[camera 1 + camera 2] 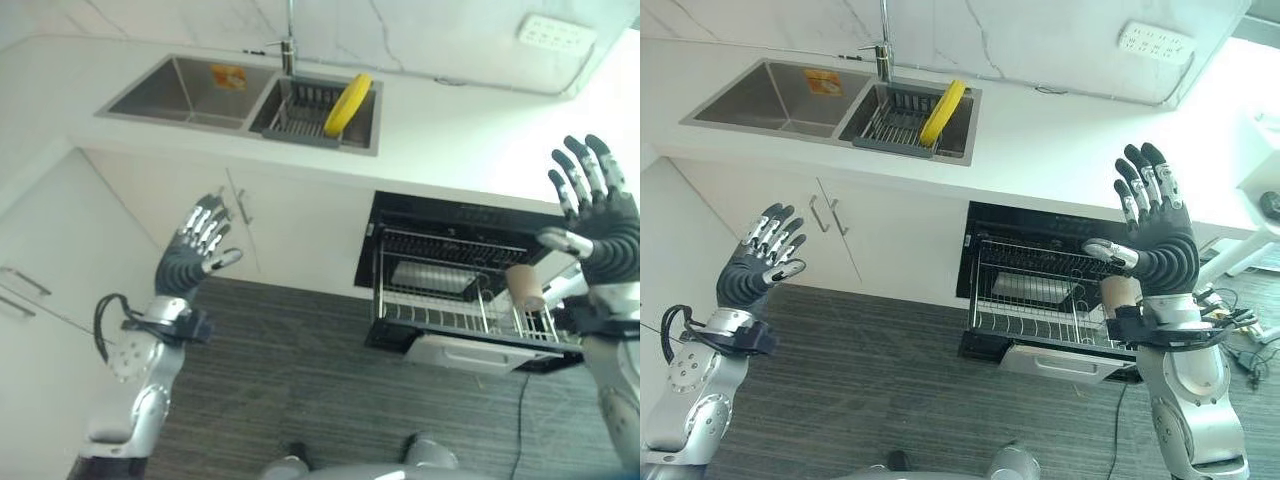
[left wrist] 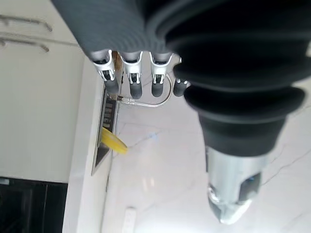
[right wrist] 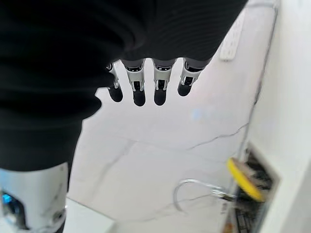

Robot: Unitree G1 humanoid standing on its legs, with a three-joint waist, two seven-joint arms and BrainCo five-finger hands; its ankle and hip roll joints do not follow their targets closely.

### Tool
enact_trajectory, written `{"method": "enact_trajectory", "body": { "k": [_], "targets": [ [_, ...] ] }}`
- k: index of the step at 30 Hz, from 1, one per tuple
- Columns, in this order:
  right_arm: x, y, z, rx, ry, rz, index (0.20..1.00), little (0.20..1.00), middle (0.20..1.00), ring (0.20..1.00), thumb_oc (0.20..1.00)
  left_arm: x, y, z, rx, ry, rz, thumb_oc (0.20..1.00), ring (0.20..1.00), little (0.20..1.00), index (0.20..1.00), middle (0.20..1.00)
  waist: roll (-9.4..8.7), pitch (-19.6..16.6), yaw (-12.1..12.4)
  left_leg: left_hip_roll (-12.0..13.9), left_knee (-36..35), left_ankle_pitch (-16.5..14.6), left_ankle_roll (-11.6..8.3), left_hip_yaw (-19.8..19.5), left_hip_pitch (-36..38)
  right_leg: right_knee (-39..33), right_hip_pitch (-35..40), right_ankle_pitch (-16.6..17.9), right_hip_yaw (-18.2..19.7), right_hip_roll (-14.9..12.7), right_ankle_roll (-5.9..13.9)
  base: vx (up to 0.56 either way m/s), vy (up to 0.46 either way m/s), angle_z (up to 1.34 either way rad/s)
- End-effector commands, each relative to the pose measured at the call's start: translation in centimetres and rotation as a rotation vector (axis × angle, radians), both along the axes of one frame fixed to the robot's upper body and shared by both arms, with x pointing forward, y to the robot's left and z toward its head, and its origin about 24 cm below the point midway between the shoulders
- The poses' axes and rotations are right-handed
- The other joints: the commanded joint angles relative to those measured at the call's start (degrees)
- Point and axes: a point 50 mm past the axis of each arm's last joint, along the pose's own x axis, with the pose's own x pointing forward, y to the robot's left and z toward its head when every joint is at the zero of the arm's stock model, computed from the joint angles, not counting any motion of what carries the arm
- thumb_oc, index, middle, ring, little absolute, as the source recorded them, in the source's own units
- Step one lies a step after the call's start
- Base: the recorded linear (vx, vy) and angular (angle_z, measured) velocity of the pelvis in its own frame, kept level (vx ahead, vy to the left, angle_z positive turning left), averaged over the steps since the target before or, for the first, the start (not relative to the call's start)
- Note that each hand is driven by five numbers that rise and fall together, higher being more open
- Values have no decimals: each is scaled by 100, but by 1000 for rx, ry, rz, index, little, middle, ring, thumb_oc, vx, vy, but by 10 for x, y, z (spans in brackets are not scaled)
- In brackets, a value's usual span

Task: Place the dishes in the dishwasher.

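White counter (image 1: 450,130) | steel sink (image 1: 180,90) | round yellow plate (image 1: 347,104) in wire rack (image 1: 300,118)

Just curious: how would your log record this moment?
left hand: open, empty | right hand: open, empty | yellow plate: in sink rack | dishwasher rack: pulled out

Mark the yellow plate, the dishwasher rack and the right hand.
yellow plate (image 1: 347,104), left eye view, on its upturned face.
dishwasher rack (image 1: 1025,325), right eye view, on the front wire tines.
right hand (image 1: 1162,240), right eye view, on the dark-covered palm.
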Motion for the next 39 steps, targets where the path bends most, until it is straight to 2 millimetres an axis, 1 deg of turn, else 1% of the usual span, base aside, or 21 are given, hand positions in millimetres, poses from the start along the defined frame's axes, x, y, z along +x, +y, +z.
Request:
{"method": "enact_trajectory", "body": {
  "k": [1, 5, 7, 8, 9, 10, 11, 12, 13, 14, 15, 19, 22, 24, 27, 28, 31, 33, 35, 38, 39],
  "targets": [
    [-6, -11, 25, -2, -155, -30, 1000, 1000, 1000, 1000, 1000, -2, -11, 24, 0, -139, -60, 1000, 1000, 1000, 1000, 1000, 67, -122, -62, 216, -14, -54, -251, -1002, -127, -1098, 647, 171, -105, 484, -240, 66, -112, -3],
    [-7, -14, 23, 29, -150, -38, 1000, 1000, 1000, 1000, 1000, -1, -14, 21, -30, -127, -62, 1000, 1000, 1000, 1000, 1000, 67, -107, -117, 145, 45, -69, -236, -956, -46, -1356, 792, 230, 69, 618, -327, 109, -204, -2],
    [-4, -12, 24, 31, -145, -32, 1000, 1000, 1000, 1000, 1000, -2, -17, 16, -49, -110, -82, 1000, 1000, 1000, 1000, 1000, 62, -128, -137, 128, 750, -256, -298, -716, -164, -1461, 928, 216, 30, 599, -469, 93, -228, 18],
    [-3, -12, 23, 26, -143, -35, 1000, 1000, 1000, 1000, 1000, -3, -19, 15, -48, -109, -89, 1000, 1000, 1000, 1000, 1000, 38, -75, -147, 206, 1438, -186, -407, -601, -410, -1440, 978, 201, 21, 562, -550, 24, -226, 10],
    [-1, -11, 23, 15, -134, -45, 1000, 1000, 1000, 1000, 1000, -3, -22, 15, -58, -108, -104, 1000, 1000, 1000, 1000, 1000, 5, 42, -133, 372, 2597, 23, -592, -610, -900, -1403, 1039, 168, -24, 494, -696, 1, -194, 31],
    [0, -10, 24, 2, -130, -47, 1000, 1000, 1000, 1000, 1000, -4, -23, 15, -67, -109, -105, 1000, 1000, 1000, 1000, 1000, 21, 83, -141, 457, 2939, 41, -635, -694, -1071, -1375, 1039, 159, -42, 482, -733, -19, -104, 46],
    [3, -9, 27, -24, -128, -47, 1000, 1000, 1000, 1000, 1000, -4, -22, 16, -79, -109, -105, 1000, 1000, 1000, 1000, 1000, 56, 102, -158, 668, 3018, 93, -680, -680, -1169, -1371, 1071, 167, -84, 452, -720, -16, 26, 39],
    [5, -8, 30, -28, -127, -42, 1000, 1000, 1000, 1000, 1000, -4, -23, 17, -83, -110, -109, 1000, 1000, 1000, 1000, 1000, 64, 94, -185, 820, 2871, 97, -692, -556, -1122, -1397, 1100, 175, -110, 432, -696, 84, 229, 9],
    [9, -6, 34, -26, -131, -34, 1000, 1000, 1000, 1000, 1000, -2, -26, 19, -82, -123, -127, 1000, 1000, 1000, 1000, 1000, 124, 4, -253, 1186, 1972, 144, -810, -300, -769, -1536, 1240, 122, -150, 378, -580, 50, 289, -14],
    [9, -6, 34, -30, -131, -29, 1000, 1000, 1000, 1000, 1000, -2, -26, 19, -77, -129, -126, 1000, 1000, 1000, 1000, 1000, 156, -15, -292, 1268, 1612, 268, -779, -165, -694, -1574, 1221, 186, -225, 354, -562, 98, 444, -13],
    [7, -8, 33, -38, -126, -13, 1000, 1000, 1000, 1000, 1000, -1, -26, 19, -76, -134, -116, 1000, 1000, 1000, 1000, 1000, 203, -86, -355, 1208, 851, 301, -785, -99, -360, -1636, 1266, 193, -217, 280, -469, 26, 371, 9],
    [1, -18, 33, -63, -115, 3, 1000, 1000, 1000, 1000, 1000, 0, -27, 19, -75, -169, -107, 1000, 1000, 1000, 1000, 1000, 320, -300, -480, 1008, 30, 333, -849, -310, 39, -1748, 1169, 291, -148, 177, -297, 67, 452, -4],
    [4, -22, 34, -70, -107, -17, 1000, 1000, 1000, 1000, 1000, 4, -31, 22, -55, -197, -126, 1000, 1000, 1000, 1000, 1000, 307, -341, -435, 906, -14, 237, -794, -409, 62, -1639, 1101, 310, -233, 74, -204, 63, 430, -1],
    [4, -24, 32, -60, -104, -35, 1000, 1000, 1000, 1000, 1000, 6, -33, 24, -83, -189, -150, 1000, 1000, 1000, 1000, 1000, 223, -305, -354, 822, -14, 137, -721, -590, 35, -1370, 998, 313, -299, -61, -103, 69, 362, 23],
    [-2, -23, 28, -35, -107, -17, 1000, 1000, 1000, 1000, 1000, 5, -28, 23, -89, -185, -155, 1000, 1000, 1000, 1000, 1000, 79, -162, -249, 803, -14, 44, -550, -767, 31, -211, 537, 409, -479, -168, 82, 83, 151, 21],
    [1, -18, 25, -75, -93, 10, 1000, 1000, 1000, 1000, 1000, 5, -27, 26, -82, -197, -133, 1000, 1000, 1000, 1000, 1000, -42, -62, -282, 888, -14, 59, -554, -800, -1, -436, 221, 316, -166, 115, -40, 82, -89, -4],
    [3, -18, 28, -62, -116, 12, 1000, 1000, 1000, 1000, 1000, 12, -30, 35, -78, -235, -139, 1000, 1000, 1000, 1000, 1000, -228, -28, -304, 958, 17, 97, -582, -835, -132, -1053, 338, 283, 106, 337, -232, 43, -261, -5],
    [1, -23, 29, -15, -135, -6, 1000, 1000, 1000, 1000, 1000, 13, -29, 37, -61, -254, -121, 1000, 1000, 1000, 1000, 1000, -330, -46, -291, 960, 28, 92, -606, -791, -128, -1400, 525, 378, 81, 433, -275, 106, -351, 26],
    [-3, -23, 33, -16, -153, -2, 1000, 1000, 1000, 1000, 1000, 6, -26, 38, -144, -255, -122, 1000, 1000, 1000, 1000, 1000, -290, -113, -235, 886, 68, 70, -602, -704, -62, -1736, 752, 457, 10, 435, -297, 202, -208, 23],
    [-3, -5, 30, -73, -163, 60, 1000, 1000, 1000, 1000, 1000, 1, -29, 30, -148, -229, -101, 1000, 1000, 1000, 1000, 1000, -52, -251, -182, 750, 117, 15, -600, -735, 21, -1940, 962, 475, 72, 444, -326, 175, -115, -5],
    [9, 7, 20, -84, -204, 83, 1000, 1000, 1000, 1000, 1000, -11, -8, 27, -32, -305, 88, 1000, 1000, 1000, 1000, 1000, 26, -158, 228, 884, 1049, -188, -639, -1217, -748, -1892, 845, 552, -96, -22, -188, 125, -119, -2]
  ]
}}
